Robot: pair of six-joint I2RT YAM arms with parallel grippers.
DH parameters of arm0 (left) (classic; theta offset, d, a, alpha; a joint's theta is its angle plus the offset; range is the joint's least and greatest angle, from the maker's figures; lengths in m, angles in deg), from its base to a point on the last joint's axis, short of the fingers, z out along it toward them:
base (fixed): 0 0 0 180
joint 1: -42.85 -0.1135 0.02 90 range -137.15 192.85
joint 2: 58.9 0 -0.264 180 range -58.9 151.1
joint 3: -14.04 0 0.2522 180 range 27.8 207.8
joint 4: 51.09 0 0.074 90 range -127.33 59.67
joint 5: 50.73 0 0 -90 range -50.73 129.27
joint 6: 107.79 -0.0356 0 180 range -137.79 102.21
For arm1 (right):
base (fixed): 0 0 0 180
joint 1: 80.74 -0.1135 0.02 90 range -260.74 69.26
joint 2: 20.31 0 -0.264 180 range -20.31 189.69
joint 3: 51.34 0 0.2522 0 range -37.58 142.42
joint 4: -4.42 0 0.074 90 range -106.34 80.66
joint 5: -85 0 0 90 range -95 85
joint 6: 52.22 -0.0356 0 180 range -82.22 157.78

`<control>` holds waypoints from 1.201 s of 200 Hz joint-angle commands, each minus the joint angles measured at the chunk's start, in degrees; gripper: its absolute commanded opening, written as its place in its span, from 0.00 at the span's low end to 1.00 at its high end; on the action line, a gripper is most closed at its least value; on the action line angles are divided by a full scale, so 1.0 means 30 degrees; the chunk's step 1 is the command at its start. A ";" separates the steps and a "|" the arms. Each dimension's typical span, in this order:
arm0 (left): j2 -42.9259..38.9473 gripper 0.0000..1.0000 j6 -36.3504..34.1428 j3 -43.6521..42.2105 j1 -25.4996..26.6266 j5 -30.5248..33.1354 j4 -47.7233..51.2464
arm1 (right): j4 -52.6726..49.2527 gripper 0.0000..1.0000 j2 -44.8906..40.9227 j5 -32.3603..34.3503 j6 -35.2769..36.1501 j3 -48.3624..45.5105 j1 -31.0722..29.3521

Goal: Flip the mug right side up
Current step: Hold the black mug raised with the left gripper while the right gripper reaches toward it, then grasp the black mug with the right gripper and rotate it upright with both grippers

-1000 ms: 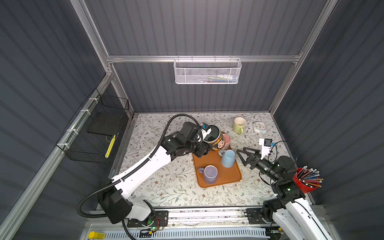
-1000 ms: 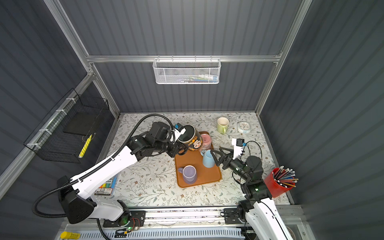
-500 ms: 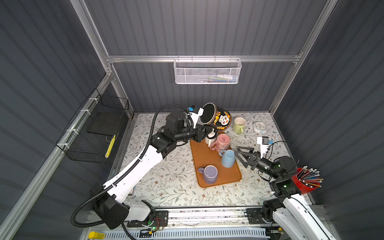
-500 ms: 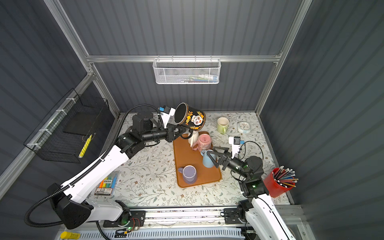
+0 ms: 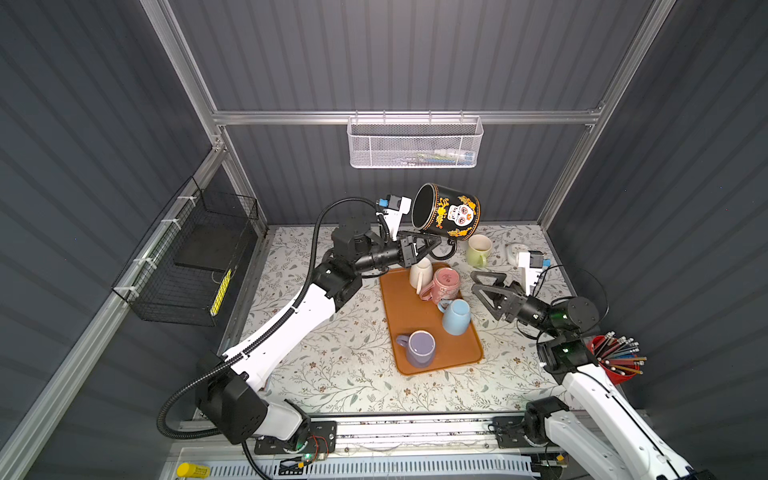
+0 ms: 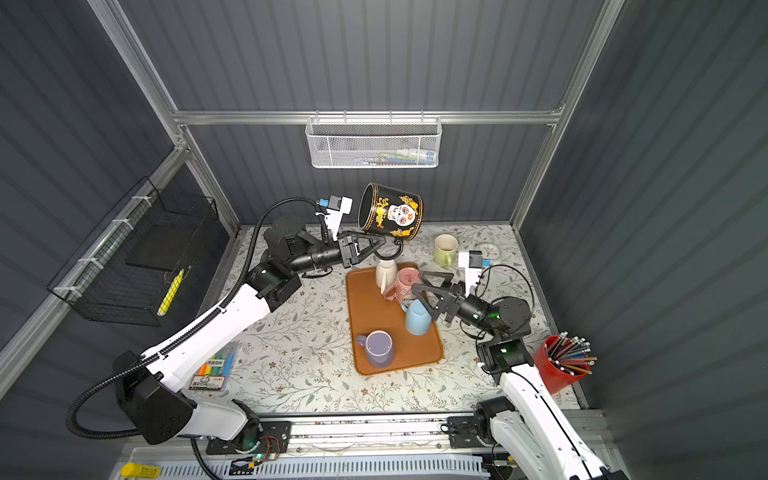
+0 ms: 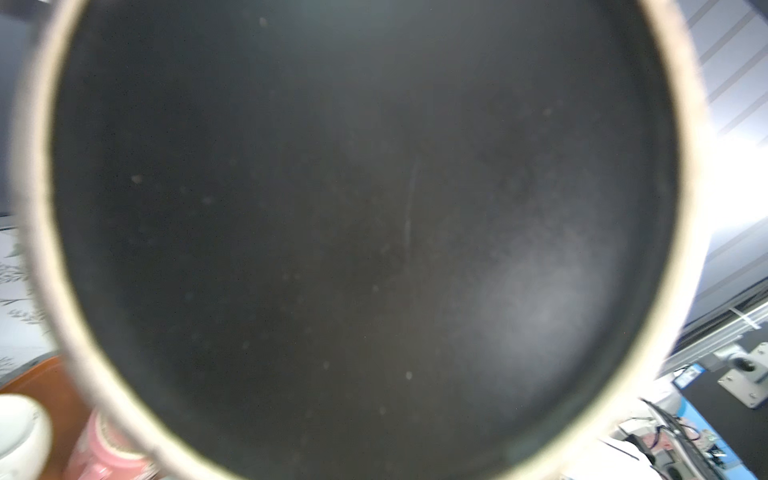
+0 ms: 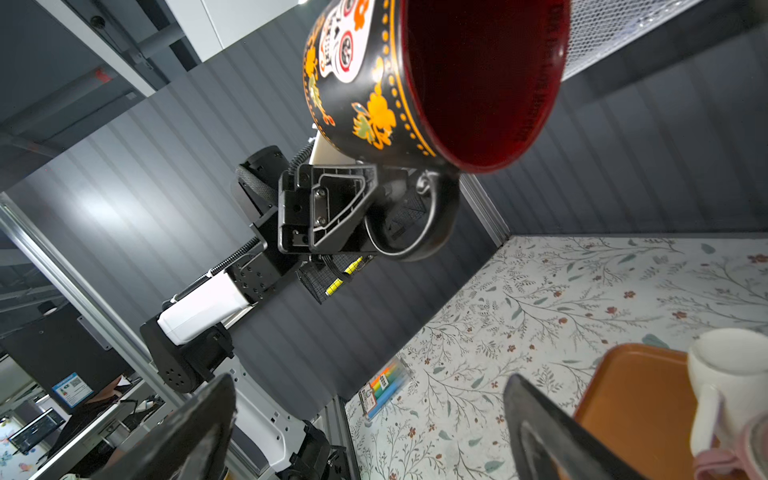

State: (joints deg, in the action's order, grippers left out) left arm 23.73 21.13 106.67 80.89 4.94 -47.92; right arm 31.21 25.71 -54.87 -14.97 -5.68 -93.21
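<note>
The left gripper (image 5: 435, 244) is clamped on the handle (image 8: 446, 226) of the black skull mug (image 5: 451, 212), which is held in the air above the back of the table (image 5: 332, 357), tipped on its side with its base turned toward the arm. The right gripper (image 5: 474, 281) is spread wide with nothing between its 2 fingers, well above the level of the blue mug (image 5: 456, 318) on the orange tray (image 5: 395, 307).

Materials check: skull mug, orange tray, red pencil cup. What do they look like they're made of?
The skull mug is likely glazed ceramic, glossy black: thick rim, sheen, printed skull and flowers. The orange tray is probably moulded plastic, matte to satin: uniform colour, rounded raised lip. The red pencil cup could be plastic or painted metal, smooth; too small to tell.
</note>
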 commanded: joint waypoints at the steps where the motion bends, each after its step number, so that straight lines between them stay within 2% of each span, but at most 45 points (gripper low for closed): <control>1: -0.0313 0.00 0.1122 0.1596 0.0014 -0.0843 -0.5523 | 0.1857 0.99 0.0989 -0.0501 -0.0658 0.1309 -0.0062; 43: 0.0038 0.00 0.2231 0.1774 0.0021 -0.1161 -0.7140 | 0.2590 0.96 0.3000 -0.0397 -0.0927 0.3321 -0.0062; 75: 0.0249 0.00 0.2778 0.1803 0.0034 -0.1119 -0.7687 | 0.4460 0.94 0.5090 -0.0890 -0.2218 0.4982 -0.0091; 169: 0.1706 0.00 0.3786 0.1954 0.0063 -0.1444 -0.8951 | 0.7169 0.77 0.9672 -0.1877 -0.4333 0.8796 -0.0675; 200: 0.1929 0.00 0.3972 0.1767 0.0121 -0.1588 -0.9281 | 0.7705 0.66 1.0440 -0.1635 -0.4755 0.9241 -0.0732; 240: 0.2078 0.00 0.4408 0.1146 0.0181 -0.1753 -0.9963 | 0.8260 0.40 1.0720 -0.1055 -0.5088 0.9135 -0.0736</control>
State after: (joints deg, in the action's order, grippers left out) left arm 30.88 34.02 108.44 80.80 1.53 -67.87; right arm 51.17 58.06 -59.54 -29.62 19.89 -95.15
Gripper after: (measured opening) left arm 0.192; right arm 0.459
